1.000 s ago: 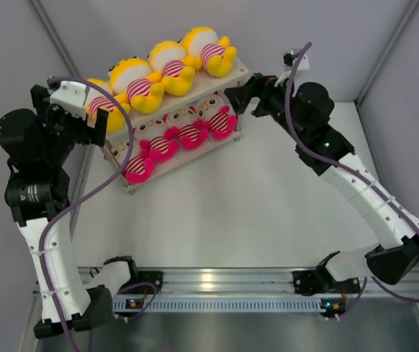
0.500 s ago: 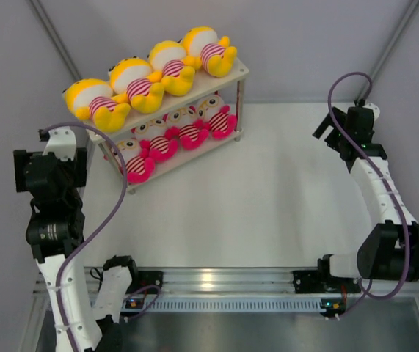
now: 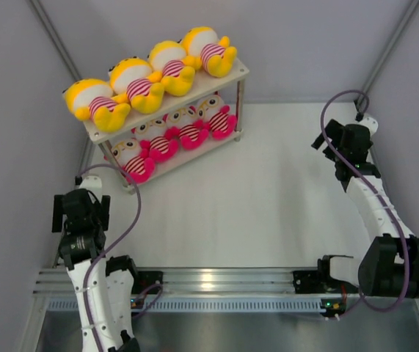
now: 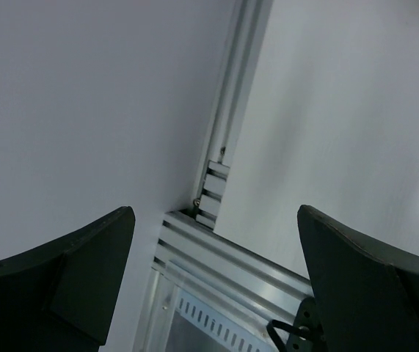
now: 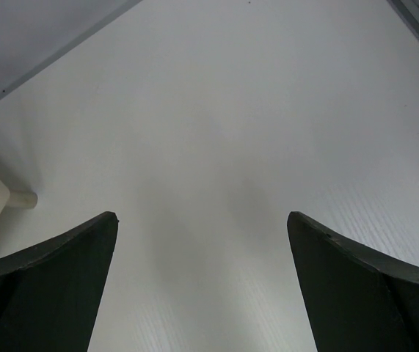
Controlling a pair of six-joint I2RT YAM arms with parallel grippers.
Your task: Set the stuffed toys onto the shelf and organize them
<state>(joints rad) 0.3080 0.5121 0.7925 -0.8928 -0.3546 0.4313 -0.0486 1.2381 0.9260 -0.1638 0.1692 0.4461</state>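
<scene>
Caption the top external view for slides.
Four yellow-limbed plush toys top the off-white two-tier shelf, four pink-limbed ones below.

A robotics lab enclosure: plain grey panel walls (image 3: 7, 81), a white table (image 3: 268, 213) and an aluminium extrusion rail (image 3: 224, 279)

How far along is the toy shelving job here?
Done: four yellow toys on the top tier of the shelf, four pink toys on the lower. In hand: nothing; left gripper and right gripper open, empty. Left: seemingly nothing; no toy on the table.
</scene>
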